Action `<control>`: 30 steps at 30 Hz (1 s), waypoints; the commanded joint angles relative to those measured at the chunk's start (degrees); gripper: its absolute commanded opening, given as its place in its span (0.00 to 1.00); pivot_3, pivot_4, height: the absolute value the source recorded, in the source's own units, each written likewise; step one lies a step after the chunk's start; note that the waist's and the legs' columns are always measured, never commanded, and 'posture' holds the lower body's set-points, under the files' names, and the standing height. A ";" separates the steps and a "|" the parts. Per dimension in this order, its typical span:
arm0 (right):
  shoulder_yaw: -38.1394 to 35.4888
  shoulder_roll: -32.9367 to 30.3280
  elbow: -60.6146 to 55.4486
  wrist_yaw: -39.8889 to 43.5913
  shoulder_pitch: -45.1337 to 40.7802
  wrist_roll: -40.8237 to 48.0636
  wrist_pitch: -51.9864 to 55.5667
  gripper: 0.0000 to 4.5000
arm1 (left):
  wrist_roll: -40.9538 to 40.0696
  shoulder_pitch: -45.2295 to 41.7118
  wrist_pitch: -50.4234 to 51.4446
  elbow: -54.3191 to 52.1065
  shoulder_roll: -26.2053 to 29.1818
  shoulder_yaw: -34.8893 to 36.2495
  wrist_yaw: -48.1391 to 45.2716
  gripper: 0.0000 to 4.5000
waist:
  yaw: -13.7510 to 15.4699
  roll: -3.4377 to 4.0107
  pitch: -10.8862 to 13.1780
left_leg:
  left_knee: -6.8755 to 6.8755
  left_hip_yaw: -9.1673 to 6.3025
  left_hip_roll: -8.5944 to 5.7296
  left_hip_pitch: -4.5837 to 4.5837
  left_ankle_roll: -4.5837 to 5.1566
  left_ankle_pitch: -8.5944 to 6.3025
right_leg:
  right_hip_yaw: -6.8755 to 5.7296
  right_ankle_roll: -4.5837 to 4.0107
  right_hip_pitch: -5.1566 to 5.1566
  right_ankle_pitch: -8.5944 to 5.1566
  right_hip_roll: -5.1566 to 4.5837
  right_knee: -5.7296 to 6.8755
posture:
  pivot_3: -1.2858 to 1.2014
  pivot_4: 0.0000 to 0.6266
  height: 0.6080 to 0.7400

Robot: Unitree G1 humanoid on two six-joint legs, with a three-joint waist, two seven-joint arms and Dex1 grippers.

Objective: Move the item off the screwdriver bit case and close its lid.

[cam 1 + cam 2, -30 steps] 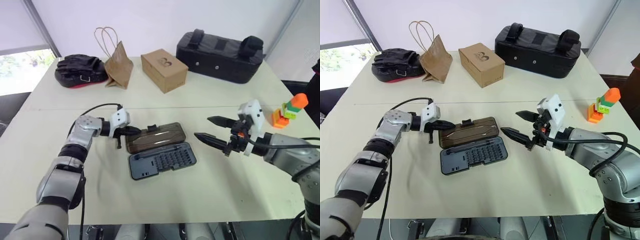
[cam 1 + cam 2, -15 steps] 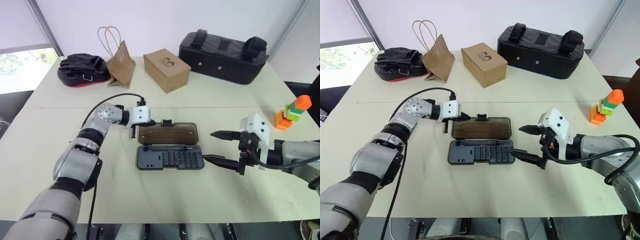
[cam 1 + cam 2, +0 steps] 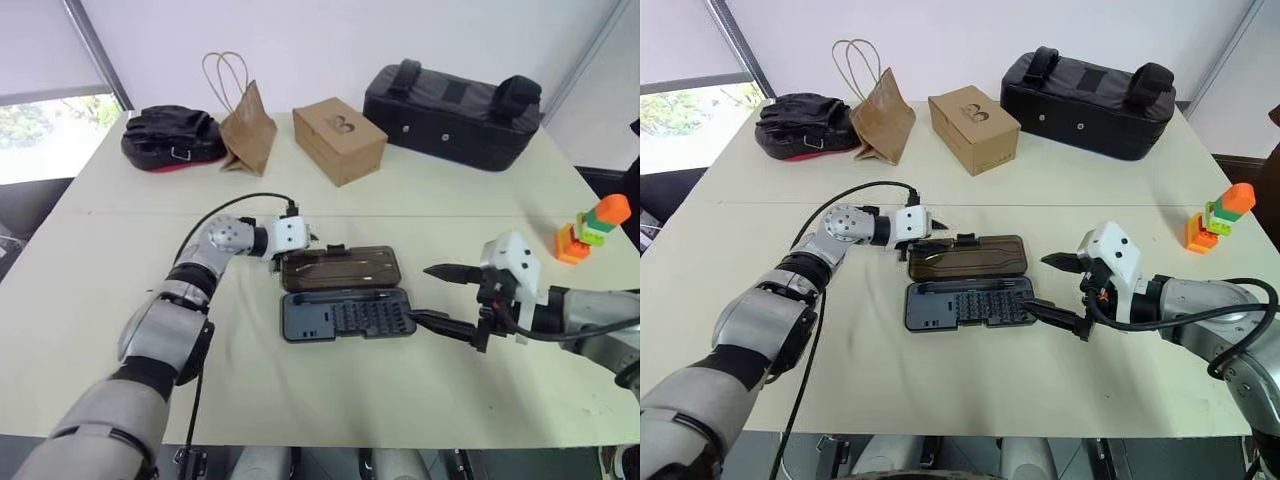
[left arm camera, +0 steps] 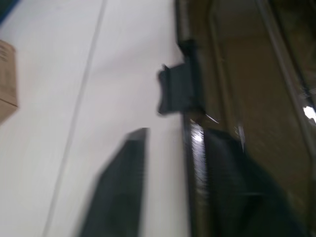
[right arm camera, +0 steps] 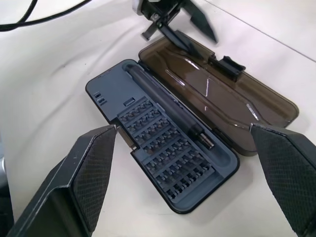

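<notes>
The screwdriver bit case (image 3: pixel 345 316) lies open in the middle of the table, rows of bits showing. Its smoky-brown lid (image 3: pixel 342 268) lies flat on the table behind it, latch tab (image 3: pixel 335 249) on the far edge. My left gripper (image 3: pixel 303 247) is open at the lid's far left corner; in the left wrist view the lid's rim (image 4: pixel 193 148) runs between the two fingers. Just right of the case, my right gripper (image 3: pixel 447 298) is open and holds nothing. The item (image 3: pixel 597 224), an orange and green block stack, stands on the table far to the right.
Along the table's back stand a large black bag (image 3: pixel 450 108), a brown cardboard box (image 3: pixel 338 138), a paper bag with handles (image 3: pixel 250 130) and a black pouch (image 3: pixel 172 138). A black cable (image 3: pixel 235 202) loops over my left forearm.
The case has swung from skewed to square with the table's front edge. My left gripper moved right with it and its fingers have opened. My right gripper moved toward the table's front.
</notes>
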 commanded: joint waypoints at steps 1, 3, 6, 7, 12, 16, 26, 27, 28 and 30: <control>-0.57 0.17 0.10 0.68 -0.88 -0.40 -1.71 1.00 | 2.48 -0.68 -1.24 0.00 0.30 -0.90 5.09 0.88 | -0.01 0.00 0.00 | 0.00 0.00 0.00 0.02 0.00 0.00 | 0.00 0.00 0.00 0.00 0.00 0.01 | 0.52 0.24 1.00; -0.53 0.08 0.32 1.05 -0.89 -0.43 -1.86 1.00 | 1.19 -1.30 -1.57 -0.07 0.27 0.51 5.65 0.99 | -0.01 -0.01 0.00 | 0.00 0.01 0.00 0.03 0.00 0.00 | 0.01 0.01 0.00 0.00 0.01 0.03 | 0.52 0.24 1.00; -0.56 0.21 0.52 1.33 -1.10 -0.12 -1.79 1.00 | -4.16 -2.57 0.04 -0.45 -0.21 5.08 2.76 0.99 | -0.04 -0.03 0.01 | 0.00 0.02 0.00 0.01 0.00 0.00 | 0.00 0.01 -0.01 0.00 0.02 0.03 | 0.52 0.24 1.00; -1.08 0.52 0.68 1.40 -1.17 0.56 -1.65 1.00 | -7.49 -3.33 2.01 -1.19 -0.42 7.69 -0.04 0.99 | -0.06 -0.05 0.03 | 0.00 0.02 0.00 0.00 0.00 0.00 | 0.00 0.00 -0.02 0.00 0.03 0.03 | 0.52 0.24 1.00; -3.55 2.86 3.22 1.65 -3.70 7.02 -0.01 1.00 | -27.89 0.00 31.69 -23.07 3.80 16.82 -24.48 0.99 | -0.89 -0.24 0.14 | 0.06 -0.01 0.08 -0.22 -0.02 0.01 | -0.01 -0.01 -0.22 0.01 0.09 0.09 | 0.52 0.24 1.00; 0.24 2.95 7.11 2.57 -6.98 4.40 -1.40 1.00 | -33.76 13.06 49.43 -48.63 9.33 14.92 -26.81 0.99 | -2.55 -0.02 0.01 | 0.01 0.01 0.15 -0.17 -0.01 0.01 | 0.09 -0.01 -0.20 0.00 0.09 0.10 | 0.52 0.24 1.00; 14.80 7.42 26.33 5.78 -24.45 -11.98 -10.45 1.00 | -35.40 37.69 58.51 -79.60 16.67 10.90 -21.66 0.13 | -2.70 -0.12 0.14 | -0.07 0.05 0.20 0.17 -0.16 0.09 | 0.21 -0.07 -0.05 0.02 0.12 0.17 | 0.52 0.24 1.00; 16.62 8.06 29.15 6.12 -26.62 -13.84 -10.72 1.00 | -34.87 39.26 58.14 -81.09 17.01 10.24 -21.07 0.01 | -2.80 -0.13 0.14 | -0.08 0.04 0.18 0.18 -0.16 0.08 | 0.20 -0.08 -0.02 0.02 0.10 0.15 | 0.52 0.24 1.00; 18.14 8.51 31.39 6.52 -28.25 -15.61 -11.17 1.00 | -34.28 40.33 57.64 -82.00 17.36 9.68 -20.71 0.01 | -2.85 -0.12 0.14 | -0.08 0.05 0.18 0.19 -0.15 0.08 | 0.21 -0.08 -0.02 0.02 0.10 0.11 | 0.52 0.24 1.00; 21.56 10.09 36.65 8.24 -31.45 -19.27 -13.10 1.00 | -32.63 43.05 55.97 -83.30 18.35 8.54 -19.89 0.01 | -2.91 -0.12 0.14 | -0.09 0.08 0.17 0.19 -0.14 0.07 | 0.22 -0.08 -0.04 0.02 0.08 0.11 | 0.52 0.24 1.00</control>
